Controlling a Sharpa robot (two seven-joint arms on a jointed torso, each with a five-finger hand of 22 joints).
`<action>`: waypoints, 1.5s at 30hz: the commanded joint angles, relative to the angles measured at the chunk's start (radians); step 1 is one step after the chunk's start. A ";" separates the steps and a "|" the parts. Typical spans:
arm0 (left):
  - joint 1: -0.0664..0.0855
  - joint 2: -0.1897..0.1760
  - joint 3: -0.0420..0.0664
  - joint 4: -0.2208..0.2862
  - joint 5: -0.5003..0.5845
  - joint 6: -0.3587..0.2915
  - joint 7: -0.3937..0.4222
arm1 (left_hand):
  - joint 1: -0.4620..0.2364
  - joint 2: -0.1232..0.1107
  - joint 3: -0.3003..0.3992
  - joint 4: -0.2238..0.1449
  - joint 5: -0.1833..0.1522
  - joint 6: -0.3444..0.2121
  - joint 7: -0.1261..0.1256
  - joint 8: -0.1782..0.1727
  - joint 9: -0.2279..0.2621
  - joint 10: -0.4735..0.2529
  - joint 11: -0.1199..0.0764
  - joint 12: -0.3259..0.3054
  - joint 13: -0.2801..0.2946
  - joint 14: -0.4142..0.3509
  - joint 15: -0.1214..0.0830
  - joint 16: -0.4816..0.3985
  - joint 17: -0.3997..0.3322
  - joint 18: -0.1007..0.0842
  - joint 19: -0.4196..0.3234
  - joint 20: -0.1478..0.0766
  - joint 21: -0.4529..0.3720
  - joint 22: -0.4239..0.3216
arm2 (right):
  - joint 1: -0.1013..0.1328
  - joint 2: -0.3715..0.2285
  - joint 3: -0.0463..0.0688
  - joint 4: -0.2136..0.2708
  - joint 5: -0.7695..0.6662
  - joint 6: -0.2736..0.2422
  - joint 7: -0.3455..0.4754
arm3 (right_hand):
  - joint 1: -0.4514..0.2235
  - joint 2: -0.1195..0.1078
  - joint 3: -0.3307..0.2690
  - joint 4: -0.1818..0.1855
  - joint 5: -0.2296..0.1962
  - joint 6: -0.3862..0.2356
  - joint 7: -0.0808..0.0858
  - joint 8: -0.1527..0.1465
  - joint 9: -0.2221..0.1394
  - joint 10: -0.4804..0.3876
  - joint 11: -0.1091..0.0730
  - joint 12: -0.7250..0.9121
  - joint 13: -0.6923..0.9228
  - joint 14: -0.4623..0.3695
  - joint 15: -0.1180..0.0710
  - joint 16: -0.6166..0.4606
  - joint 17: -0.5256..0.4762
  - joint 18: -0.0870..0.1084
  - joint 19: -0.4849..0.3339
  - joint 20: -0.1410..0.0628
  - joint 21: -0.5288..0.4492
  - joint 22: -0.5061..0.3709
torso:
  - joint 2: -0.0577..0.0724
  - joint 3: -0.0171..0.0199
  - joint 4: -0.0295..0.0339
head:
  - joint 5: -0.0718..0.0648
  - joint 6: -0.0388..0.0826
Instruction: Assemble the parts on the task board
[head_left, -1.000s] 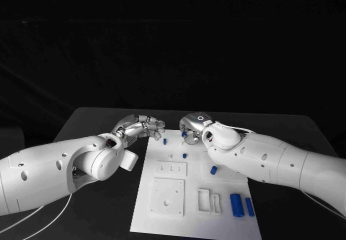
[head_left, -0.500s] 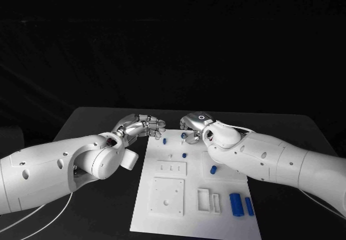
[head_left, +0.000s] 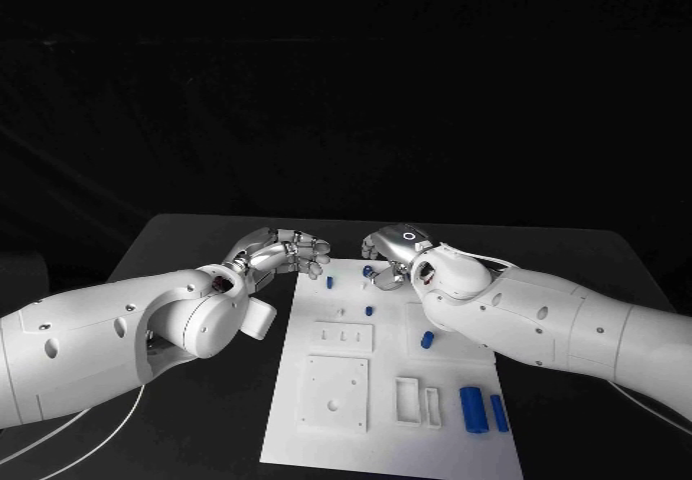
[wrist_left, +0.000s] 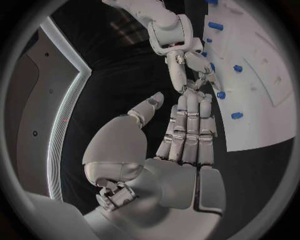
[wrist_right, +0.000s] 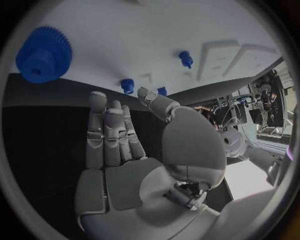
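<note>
Task board (head_left: 332, 420), white, centre to bottom of head view on black table (head_left: 577, 250). Left hand (head_left: 289, 250) just off board's upper-left corner, fingers straight and side by side in wrist view, thumb apart, nothing held. Right hand (head_left: 387, 248) over board's top edge, centre frame; fingers extended together, palm bare, holding nothing. Small blue parts (head_left: 330, 283) near board top between hands; two larger blue cylinders (head_left: 472, 408) lower right on board. Blue gear (wrist_right: 42, 54) upper left of right wrist view, lying on board, apart from fingers.
</note>
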 joint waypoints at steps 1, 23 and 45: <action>0.002 0.001 0.001 0.004 0.000 0.015 0.008 | -0.007 -0.002 0.005 -0.003 -0.003 0.001 0.008 -0.007 0.002 0.000 0.004 -0.006 0.001 -0.006 -0.002 0.004 -0.002 0.020 -0.007 0.000 0.005 0.021 | 0.005 -0.047 0.020 0.052 0.079 -0.030 0.037 | 0.006 -0.009 0.000 0.008 0.002 0.012 -0.005 0.010 0.004 0.027 -0.011 0.015 0.004 0.002 -0.002 -0.003 -0.003 0.039 -0.007 0.001 -0.008 0.012 | -0.001 0.0009 -0.0022 | 0.000 0.003; 0.002 -0.017 0.001 0.016 0.000 0.013 0.012 | -0.004 -0.001 0.008 -0.005 -0.003 0.007 0.005 -0.006 0.006 0.007 0.001 -0.004 0.006 -0.006 -0.002 0.005 -0.002 0.020 -0.008 0.001 0.007 0.021 | 0.057 -0.268 0.098 0.131 0.272 0.252 0.082 | -0.014 0.015 -0.206 -0.020 0.121 -0.017 -0.030 -0.022 -0.004 -0.049 -0.084 1.044 0.866 0.018 -0.072 0.116 0.087 0.039 0.082 -0.040 0.035 0.027 | -0.003 0.0137 -0.0245 | -0.001 0.019; 0.002 -0.017 0.001 0.015 0.007 0.020 0.007 | -0.005 -0.001 0.008 -0.005 -0.003 0.006 0.005 -0.007 0.007 0.008 0.000 -0.005 0.008 -0.006 -0.002 0.005 -0.002 0.020 -0.008 0.001 0.007 0.021 | 0.001 -0.180 0.092 0.016 0.216 0.257 0.085 | -0.017 0.043 -0.200 -0.036 0.138 -0.027 -0.020 -0.036 -0.012 -0.064 -0.073 1.103 0.913 0.007 -0.061 0.158 0.140 0.039 0.080 -0.043 0.094 0.026 | -0.002 0.0106 -0.0205 | -0.006 0.012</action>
